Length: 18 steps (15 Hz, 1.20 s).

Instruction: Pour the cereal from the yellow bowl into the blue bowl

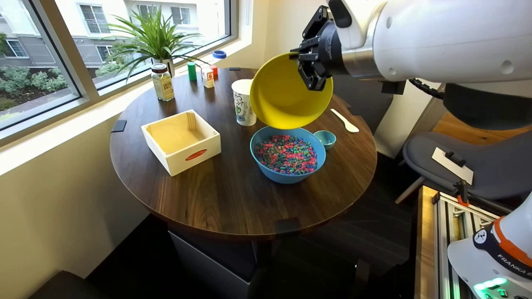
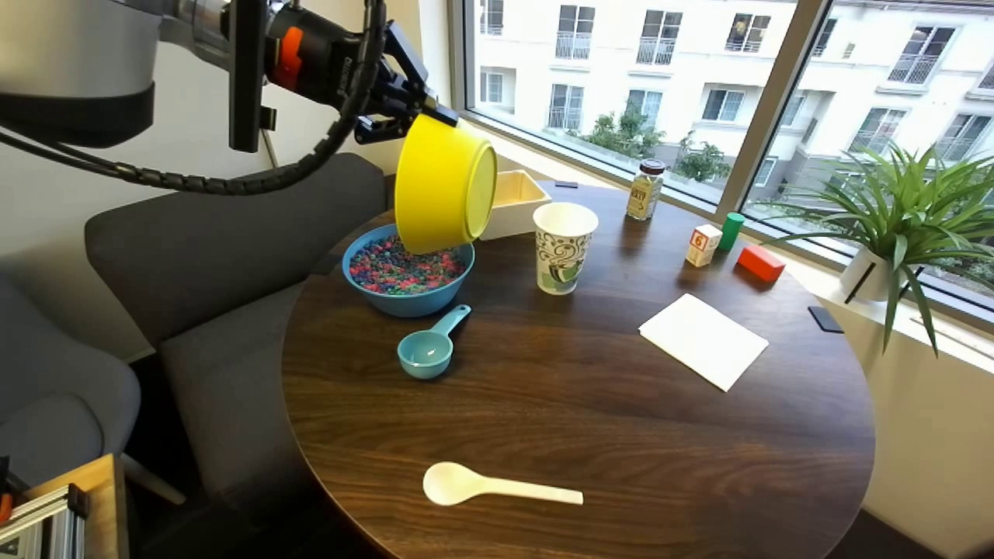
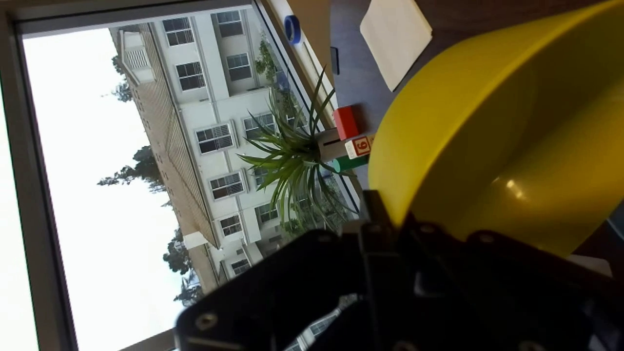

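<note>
The yellow bowl (image 1: 286, 97) is held tipped on its side above the blue bowl, with its mouth turned away from the cup; it also shows in an exterior view (image 2: 439, 186). My gripper (image 1: 296, 56) is shut on its rim, and the wrist view shows the rim between the fingertips (image 3: 392, 219). The visible inside of the yellow bowl (image 3: 487, 146) holds no cereal. The blue bowl (image 1: 286, 177) stands upright on the table below. The multicoloured cereal (image 1: 286, 154) lies inside it in both exterior views, partly hidden behind the yellow bowl in an exterior view (image 2: 396, 268).
A patterned paper cup (image 2: 565, 252) stands beside the bowls. A light-blue scoop (image 2: 425, 353) lies close to the blue bowl. A wooden box (image 1: 183, 143), a pale spoon (image 2: 497, 487), a white paper (image 2: 703, 341), a jar (image 1: 163, 83), small blocks (image 2: 703, 244) and a plant (image 2: 901, 233) are around.
</note>
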Tool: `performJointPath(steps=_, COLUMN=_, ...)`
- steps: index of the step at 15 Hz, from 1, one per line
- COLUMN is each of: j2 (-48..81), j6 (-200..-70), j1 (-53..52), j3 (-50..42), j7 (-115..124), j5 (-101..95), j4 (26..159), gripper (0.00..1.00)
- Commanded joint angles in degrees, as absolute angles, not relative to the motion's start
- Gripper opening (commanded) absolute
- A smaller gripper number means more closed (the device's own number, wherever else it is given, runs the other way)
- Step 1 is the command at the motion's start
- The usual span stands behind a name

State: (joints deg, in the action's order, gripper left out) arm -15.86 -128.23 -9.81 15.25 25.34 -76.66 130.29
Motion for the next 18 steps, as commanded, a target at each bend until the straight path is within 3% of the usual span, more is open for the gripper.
performJointPath(steps=1, j2=-16.08, j6=-125.78, j1=-10.95, j3=15.59, j7=27.34, j5=-80.45, j4=131.07, gripper=0.01)
performJointPath(steps=18, j2=-15.25, j6=-124.88, j1=-13.15, j3=14.50, j7=28.16, j5=-84.00, j4=130.40, gripper=0.01)
